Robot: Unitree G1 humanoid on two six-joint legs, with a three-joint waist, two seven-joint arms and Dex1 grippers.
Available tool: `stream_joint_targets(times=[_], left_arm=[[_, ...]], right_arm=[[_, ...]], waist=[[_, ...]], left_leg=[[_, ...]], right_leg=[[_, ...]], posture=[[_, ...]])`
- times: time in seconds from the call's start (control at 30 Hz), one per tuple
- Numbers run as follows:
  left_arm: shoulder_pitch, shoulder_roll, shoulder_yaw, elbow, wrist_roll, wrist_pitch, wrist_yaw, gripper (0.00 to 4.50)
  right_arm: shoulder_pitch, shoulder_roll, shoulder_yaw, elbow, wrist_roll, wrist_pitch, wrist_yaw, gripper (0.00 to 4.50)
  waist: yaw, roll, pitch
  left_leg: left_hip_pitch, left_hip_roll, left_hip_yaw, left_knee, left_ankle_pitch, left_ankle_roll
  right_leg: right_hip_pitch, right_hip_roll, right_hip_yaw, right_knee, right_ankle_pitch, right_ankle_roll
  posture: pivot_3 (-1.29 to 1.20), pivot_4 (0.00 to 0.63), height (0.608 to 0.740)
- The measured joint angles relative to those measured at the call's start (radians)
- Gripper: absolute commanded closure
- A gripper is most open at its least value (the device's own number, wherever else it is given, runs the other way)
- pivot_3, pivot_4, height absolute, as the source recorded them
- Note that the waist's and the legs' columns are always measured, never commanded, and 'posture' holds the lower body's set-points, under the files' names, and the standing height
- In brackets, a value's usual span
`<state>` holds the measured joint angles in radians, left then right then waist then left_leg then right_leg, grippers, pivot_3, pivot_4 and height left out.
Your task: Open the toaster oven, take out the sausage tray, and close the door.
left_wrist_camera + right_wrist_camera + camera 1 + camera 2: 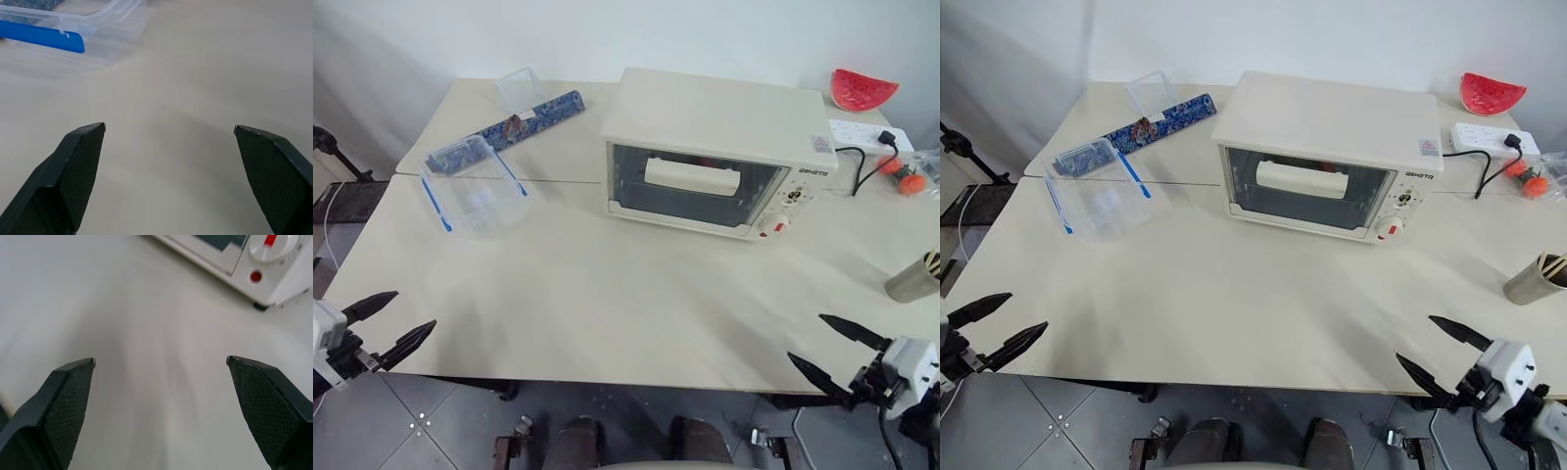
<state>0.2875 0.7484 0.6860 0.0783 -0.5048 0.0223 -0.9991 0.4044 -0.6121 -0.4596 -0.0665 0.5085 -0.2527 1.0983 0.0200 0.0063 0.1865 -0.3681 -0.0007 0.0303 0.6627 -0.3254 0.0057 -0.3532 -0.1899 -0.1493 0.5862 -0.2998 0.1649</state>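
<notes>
Toaster oven (720,147) sits at the far middle of the tabletop (607,294), its door (690,184) shut and the bar handle (692,176) across the glass. Both grippers hang at the near edge, well apart from it: left gripper (389,320) and right gripper (827,348), each with fingers spread wide and empty. A clear plastic box (475,186) lies to the oven's left.

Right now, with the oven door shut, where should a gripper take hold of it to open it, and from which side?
Probably the long cream bar handle across the door of the toaster oven. It stands out from the glass and runs sideways, so fingers could close over it from the front, one above and one below. Both the left gripper and right gripper hang open at the table's near edge.
</notes>
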Motion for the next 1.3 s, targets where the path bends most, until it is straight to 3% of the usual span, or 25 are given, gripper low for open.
stream_joint_targets(times=[0.13,0.4,0.7,0.97,1.3], left_arm=[[-0.021,-0.031,-0.060,-0.071,-0.022,0.040,0.002,0.01],[-0.215,-0.043,-0.128,-0.244,-0.372,0.408,0.044,0.01],[-0.315,-0.082,-0.257,-0.282,-0.397,0.500,0.079,0.01],[-0.308,-0.101,-0.262,-0.283,-0.390,0.491,0.079,0.01],[-0.324,-0.102,-0.273,-0.273,-0.367,0.466,0.066,0.01]], right_arm=[[-0.105,0.000,0.040,0.015,0.003,0.010,0.006,0.00],[-0.481,0.001,0.195,-0.058,0.093,0.322,-0.139,0.00],[-0.857,0.091,0.342,-0.015,0.042,0.512,-0.304,0.00],[-0.909,0.115,0.373,-0.016,0.042,0.562,-0.299,0.00],[-0.809,0.066,0.373,-0.112,0.062,0.571,-0.169,0.00]], waist=[[-0.002,-0.001,0.000],[-0.008,-0.001,0.001],[-0.022,-0.001,0.001],[-0.023,-0.001,0.001],[-0.025,-0.001,0.001]], left_leg=[[0.001,0.003,0.004,0.001,0.000,0.000],[0.001,0.009,0.007,0.003,0.000,-0.001],[-0.004,0.009,0.016,0.002,-0.001,-0.003],[-0.004,0.010,0.019,0.002,-0.001,-0.003],[-0.004,0.012,0.022,0.002,-0.002,-0.004]], right_leg=[[-0.005,0.003,0.010,0.001,0.001,-0.002],[-0.012,0.007,0.017,0.007,0.002,-0.004],[-0.020,0.009,0.018,0.011,0.003,-0.004],[-0.022,0.010,0.019,0.010,0.003,-0.004],[-0.023,0.011,0.020,0.010,0.003,-0.004]], posture=[[0.00,0.150,0.740],[0.00,0.150,0.740],[0.00,0.150,0.740],[0.00,0.150,0.740],[0.00,0.150,0.740]])
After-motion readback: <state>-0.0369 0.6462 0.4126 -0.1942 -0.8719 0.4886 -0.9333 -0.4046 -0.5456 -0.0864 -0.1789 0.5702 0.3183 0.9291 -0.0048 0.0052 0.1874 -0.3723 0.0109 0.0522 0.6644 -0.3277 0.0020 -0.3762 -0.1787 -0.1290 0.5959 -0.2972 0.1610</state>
